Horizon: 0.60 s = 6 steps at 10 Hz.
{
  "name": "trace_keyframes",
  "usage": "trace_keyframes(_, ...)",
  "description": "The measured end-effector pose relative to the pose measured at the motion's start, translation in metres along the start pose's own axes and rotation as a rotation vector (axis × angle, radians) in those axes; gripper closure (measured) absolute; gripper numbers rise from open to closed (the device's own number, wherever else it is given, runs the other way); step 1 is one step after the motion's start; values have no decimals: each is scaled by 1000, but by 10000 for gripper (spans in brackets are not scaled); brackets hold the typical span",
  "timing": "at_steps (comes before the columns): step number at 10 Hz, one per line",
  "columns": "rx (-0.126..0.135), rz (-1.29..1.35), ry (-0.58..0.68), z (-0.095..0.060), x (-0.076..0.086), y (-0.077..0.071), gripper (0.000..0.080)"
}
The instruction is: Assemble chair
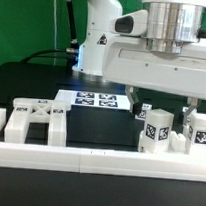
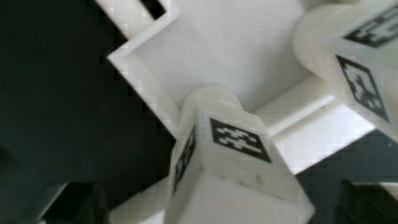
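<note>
At the exterior view's left we saw a legged frame (image 1: 34, 123) standing just behind the border rail (image 1: 86, 162). The marker board (image 1: 96, 99) lay mid-table. Farther right, the gripper (image 1: 164, 112) hung above a tagged post (image 1: 155, 132) and a second tagged piece (image 1: 199, 134). In the wrist view everything was blurred and close, so we could not tell whether its fingers were apart or pressed on anything.

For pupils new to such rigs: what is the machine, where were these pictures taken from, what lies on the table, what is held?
The machine is a robot arm ending in a two-finger gripper. One picture comes from a camera off the arm, the other from one on its wrist. On the black table lie white chair parts: a legged frame, tagged blocks and a flat piece. The marker board is not one. The gripper hangs open above the blocks, holding nothing.
</note>
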<state>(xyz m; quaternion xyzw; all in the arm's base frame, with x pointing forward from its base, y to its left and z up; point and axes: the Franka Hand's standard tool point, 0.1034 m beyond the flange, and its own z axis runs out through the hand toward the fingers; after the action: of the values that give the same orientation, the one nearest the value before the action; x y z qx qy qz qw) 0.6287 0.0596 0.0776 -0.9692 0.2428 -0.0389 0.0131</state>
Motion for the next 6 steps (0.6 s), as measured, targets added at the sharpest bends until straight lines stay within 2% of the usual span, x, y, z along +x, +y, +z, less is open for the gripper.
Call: trace_keyframes(6, -4, -595, -3, 2, 2, 6, 150)
